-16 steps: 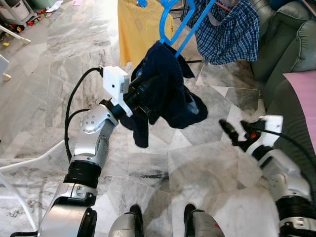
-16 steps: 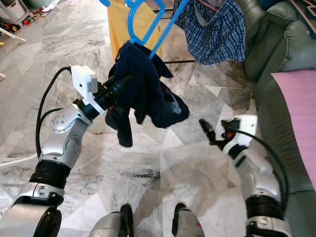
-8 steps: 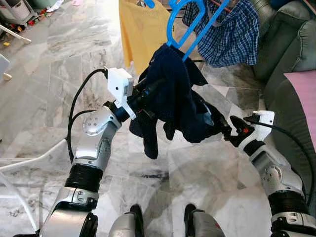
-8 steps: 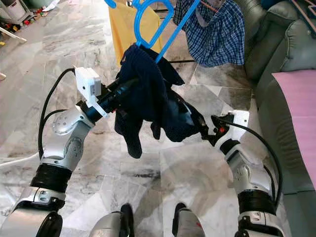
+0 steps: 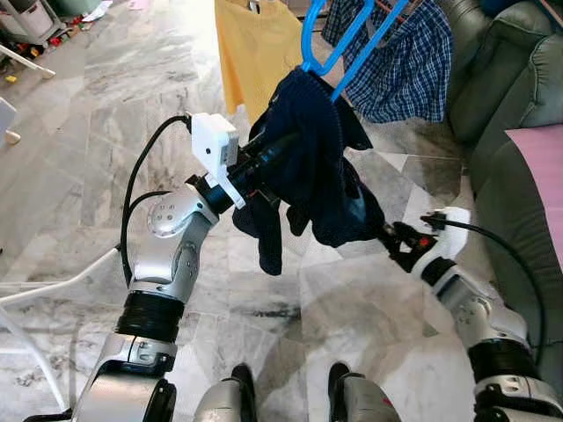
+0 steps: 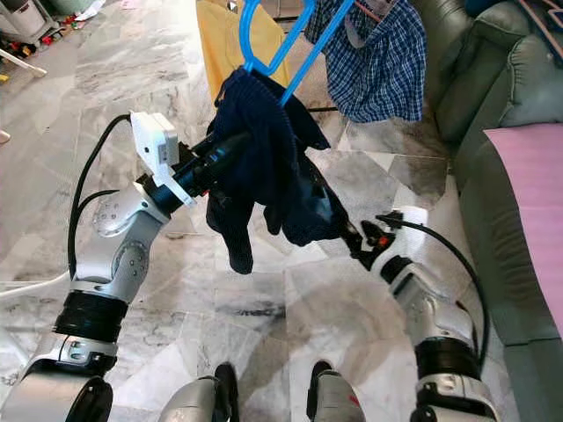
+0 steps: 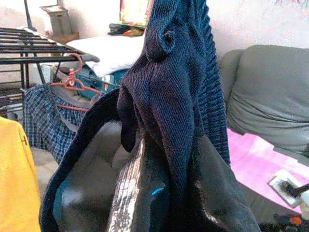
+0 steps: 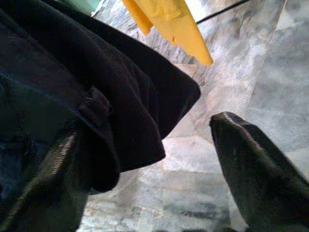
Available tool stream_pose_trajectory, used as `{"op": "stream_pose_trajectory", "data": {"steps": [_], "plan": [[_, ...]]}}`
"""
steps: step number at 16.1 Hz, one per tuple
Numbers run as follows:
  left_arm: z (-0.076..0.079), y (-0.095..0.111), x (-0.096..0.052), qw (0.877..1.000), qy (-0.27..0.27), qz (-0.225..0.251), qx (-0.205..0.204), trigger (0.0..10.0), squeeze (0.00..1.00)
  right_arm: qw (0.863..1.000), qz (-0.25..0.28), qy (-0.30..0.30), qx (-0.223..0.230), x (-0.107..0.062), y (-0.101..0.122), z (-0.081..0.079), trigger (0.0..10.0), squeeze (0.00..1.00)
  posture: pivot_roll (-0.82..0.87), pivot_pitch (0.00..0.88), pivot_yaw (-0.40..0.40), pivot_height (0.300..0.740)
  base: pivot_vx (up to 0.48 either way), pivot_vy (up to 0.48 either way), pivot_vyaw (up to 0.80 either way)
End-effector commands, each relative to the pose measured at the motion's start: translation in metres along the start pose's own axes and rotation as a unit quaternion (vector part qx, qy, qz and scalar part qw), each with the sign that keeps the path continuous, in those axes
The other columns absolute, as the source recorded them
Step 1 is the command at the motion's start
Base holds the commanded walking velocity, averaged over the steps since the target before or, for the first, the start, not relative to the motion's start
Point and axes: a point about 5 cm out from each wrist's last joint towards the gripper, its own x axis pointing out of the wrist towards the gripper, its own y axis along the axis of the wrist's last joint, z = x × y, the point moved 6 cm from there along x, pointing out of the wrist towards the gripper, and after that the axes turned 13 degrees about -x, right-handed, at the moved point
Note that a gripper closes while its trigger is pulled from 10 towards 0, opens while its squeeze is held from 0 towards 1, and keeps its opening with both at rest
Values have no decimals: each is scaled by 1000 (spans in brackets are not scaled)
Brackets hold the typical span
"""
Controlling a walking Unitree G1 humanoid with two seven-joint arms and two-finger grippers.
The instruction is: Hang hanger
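A blue plastic hanger (image 5: 321, 40) carries a dark navy knitted garment (image 5: 312, 167) that hangs bunched over it. My left gripper (image 5: 280, 151) is raised in front of me, its fingers buried in the garment's folds and shut on the hanger under the cloth. A bit of blue shows beside one finger (image 7: 129, 193) in the left wrist view. My right gripper (image 5: 385, 232) sits at the garment's lower right hem, open. One finger (image 8: 256, 169) stands bare, and the other lies under the dark cloth (image 8: 106, 106).
Behind the hanger a drying rack holds a yellow garment (image 5: 255, 53) and a blue plaid shirt (image 5: 409, 61). A green sofa (image 5: 519, 88) with a pink cushion (image 5: 541, 154) lines the right side. A white frame (image 5: 53, 290) lies on the marble floor at left.
My right gripper came in from the right to the garment's lower hem. The left arm lifted the hanger and garment a little higher toward the rack.
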Motion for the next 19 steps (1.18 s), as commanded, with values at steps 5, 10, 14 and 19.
{"op": "stream_pose_trajectory", "data": {"steps": [5,10,14,19], "plan": [[7,15,1,1000,-13,27,5,0,0,1000,-9,6,26,8,-1,-6,0,0,-83,265,98,740,0,0,0],[7,13,0,1000,-10,24,2,0,0,998,16,38,46,8,8,-18,3608,0,-84,264,99,740,0,0,0],[7,13,0,1000,-11,22,2,0,0,997,12,61,53,5,4,-27,10000,1000,-86,265,103,740,0,0,0],[6,14,1,1000,-11,24,4,0,0,996,-19,49,73,3,-10,-22,0,498,-86,264,99,740,0,0,0]]}}
